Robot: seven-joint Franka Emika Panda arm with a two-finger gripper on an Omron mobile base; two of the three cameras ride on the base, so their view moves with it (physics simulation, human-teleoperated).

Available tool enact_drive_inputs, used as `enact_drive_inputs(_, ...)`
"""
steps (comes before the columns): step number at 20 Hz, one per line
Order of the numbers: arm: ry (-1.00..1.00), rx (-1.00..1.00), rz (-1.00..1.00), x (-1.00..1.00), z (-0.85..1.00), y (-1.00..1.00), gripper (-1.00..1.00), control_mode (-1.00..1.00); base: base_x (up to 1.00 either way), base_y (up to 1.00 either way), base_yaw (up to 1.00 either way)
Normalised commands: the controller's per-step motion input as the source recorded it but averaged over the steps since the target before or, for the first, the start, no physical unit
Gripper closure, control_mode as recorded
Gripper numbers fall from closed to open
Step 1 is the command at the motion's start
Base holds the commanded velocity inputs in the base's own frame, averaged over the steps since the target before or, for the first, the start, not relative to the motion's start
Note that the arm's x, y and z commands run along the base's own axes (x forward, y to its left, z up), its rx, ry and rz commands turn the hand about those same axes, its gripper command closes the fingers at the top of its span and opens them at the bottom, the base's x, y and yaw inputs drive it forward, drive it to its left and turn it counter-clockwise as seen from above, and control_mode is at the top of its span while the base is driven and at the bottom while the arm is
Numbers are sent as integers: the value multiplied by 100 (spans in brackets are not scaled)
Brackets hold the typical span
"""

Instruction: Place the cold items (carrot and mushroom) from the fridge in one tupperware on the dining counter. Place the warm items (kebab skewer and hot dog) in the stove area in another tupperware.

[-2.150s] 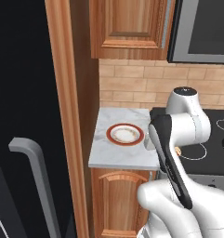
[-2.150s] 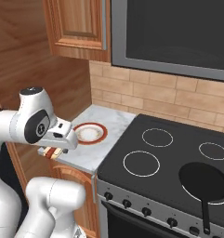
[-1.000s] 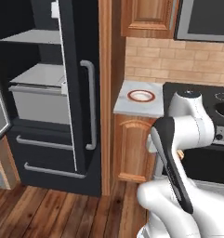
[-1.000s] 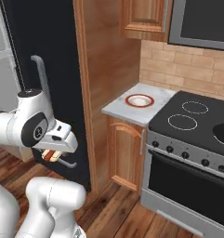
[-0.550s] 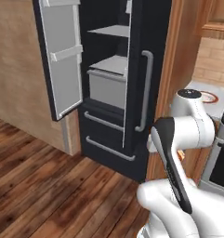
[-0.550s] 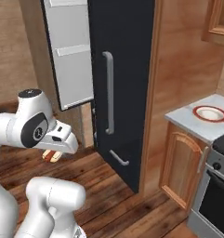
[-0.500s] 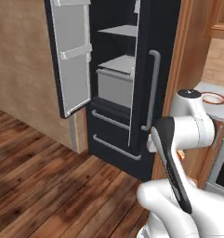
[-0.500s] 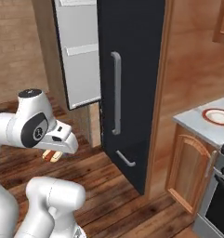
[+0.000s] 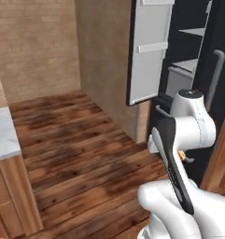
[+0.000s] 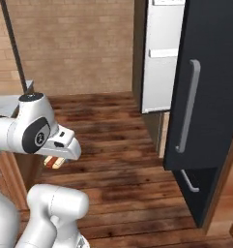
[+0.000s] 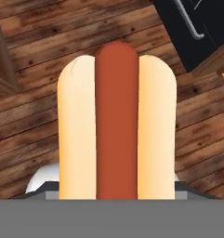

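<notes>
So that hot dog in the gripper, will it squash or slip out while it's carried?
The hot dog has a pale, puffy bun, so it probably squashes easily. The smooth round sausage sits loose between the halves and might slide out lengthwise if tipped.

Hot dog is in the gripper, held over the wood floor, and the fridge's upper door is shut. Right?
Not quite. The fridge upper door stands open, as the left base view shows. The rest holds: the hot dog is in the gripper, over the wood floor.

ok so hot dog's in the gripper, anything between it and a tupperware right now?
Can't judge that: no tupperware is in these frames. The hot dog sits in the gripper, hanging above bare wooden floor. The fridge, its door open, stands off to the right. A marbled counter corner shows at the far left, with nothing visible on it.
</notes>
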Motion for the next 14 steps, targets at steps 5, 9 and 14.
enact_drive_inputs(5, 0, 0, 0, 0, 0, 0, 100, 100, 3, 28, 75)
enact_drive_inputs(9, 0, 0, 0, 0, 0, 0, 100, 100, 50, 9, 51)
enact_drive_inputs(14, 0, 0, 0, 0, 0, 0, 100, 100, 82, 1, 10)
